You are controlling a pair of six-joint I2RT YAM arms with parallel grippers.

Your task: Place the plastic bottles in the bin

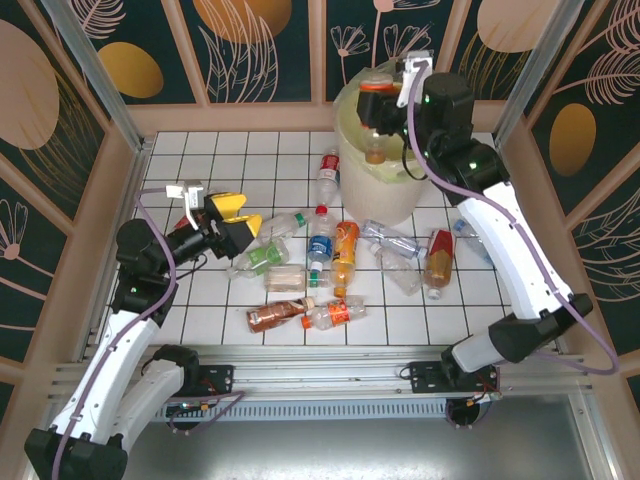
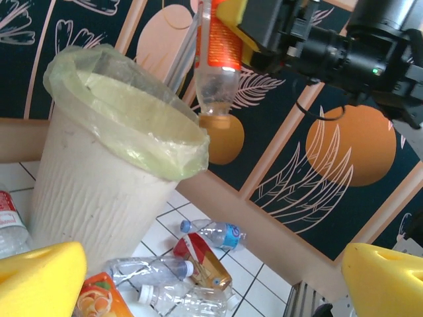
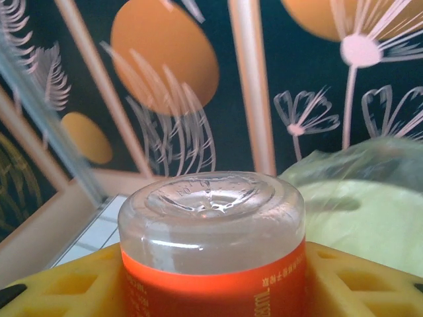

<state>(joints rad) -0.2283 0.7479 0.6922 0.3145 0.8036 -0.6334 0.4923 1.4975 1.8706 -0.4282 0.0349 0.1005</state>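
One bottle (image 1: pixel 376 130) in right gripper (image 1: pixel 388 92) above bin (image 1: pixel 375 195)

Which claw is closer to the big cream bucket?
Right. The right gripper holds an orange-labelled bottle just above the bin; the left gripper hangs open, well apart from it.

Glossy clear plastic bottle (image 3: pixel 211 218), ribbed matt bin (image 2: pixel 86 198)

The bin (image 1: pixel 385 195) is set at the far side of the table (image 1: pixel 200 320), right of centre, and a bottle (image 1: pixel 376 125) is held neck-down above its mouth by the right gripper (image 1: pixel 380 92). The other plastic bottles (image 1: pixel 320 250) are scattered before the bin, with the left gripper (image 1: pixel 240 215) placed just left of them
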